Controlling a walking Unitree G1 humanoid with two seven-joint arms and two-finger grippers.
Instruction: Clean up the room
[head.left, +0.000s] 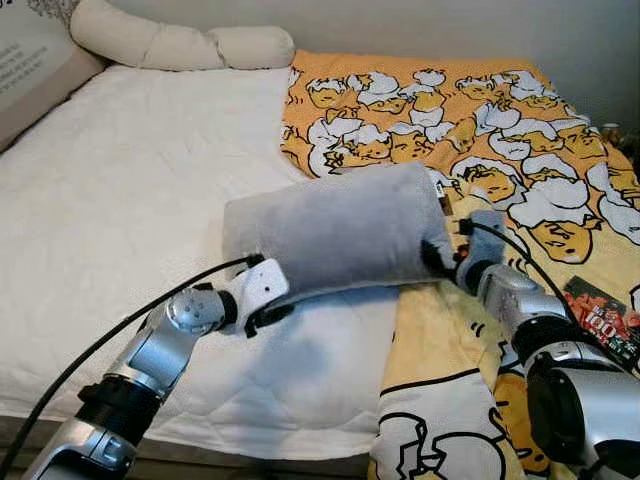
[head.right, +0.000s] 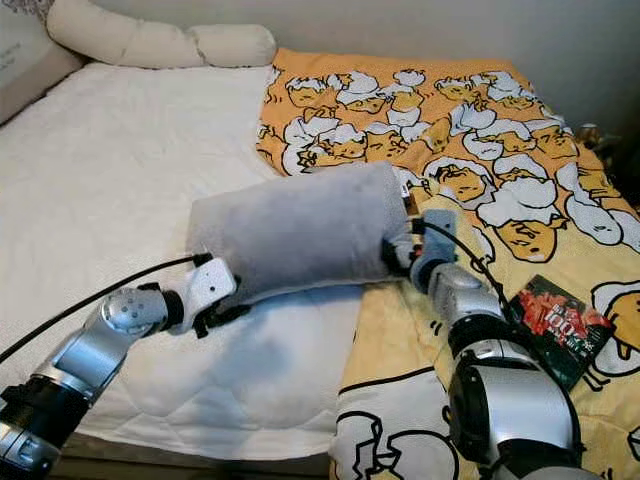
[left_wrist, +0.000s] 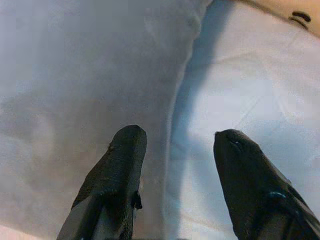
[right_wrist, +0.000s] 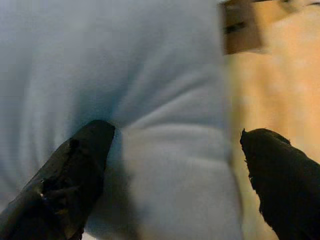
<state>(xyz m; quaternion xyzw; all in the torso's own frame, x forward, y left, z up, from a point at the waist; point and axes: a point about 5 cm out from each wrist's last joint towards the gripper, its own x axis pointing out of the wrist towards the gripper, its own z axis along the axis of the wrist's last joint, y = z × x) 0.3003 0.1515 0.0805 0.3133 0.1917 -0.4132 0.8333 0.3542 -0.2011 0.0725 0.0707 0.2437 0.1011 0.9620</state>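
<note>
- Pillow (head.left: 335, 235) sits between our two grippers, its long axis running across the bed (head.left: 130, 220), half over the white mattress cover and half over the edge of the orange blanket (head.left: 480, 130).
- We judge the two-sided approach is deliberate: the pillow is soft and bulky, so one gripper at each end will keep it from sagging or folding as we carry it, probably up to the head of the bed where the cream bolster (head.left: 180, 45) lies.
- Our left gripper (head.left: 262, 300) meets the pillow's near-left end. In the left wrist view its fingers (left_wrist: 117, 170) stand well apart, one pressed against the grey fabric, the other over the white cover, so it is spread and touching, not pinching.
- Our right gripper (head.left: 442, 262) is pushed into the pillow's right end. In the right wrist view its fingers (right_wrist: 80, 170) are wide apart, one sunk into a dent in the fabric, the other off to the blanket side.
- Both stand open at the pillow's edges; neither clamps it.
- A dark printed packet (head.left: 600, 320) lies on the blanket just beside our right arm.
</note>
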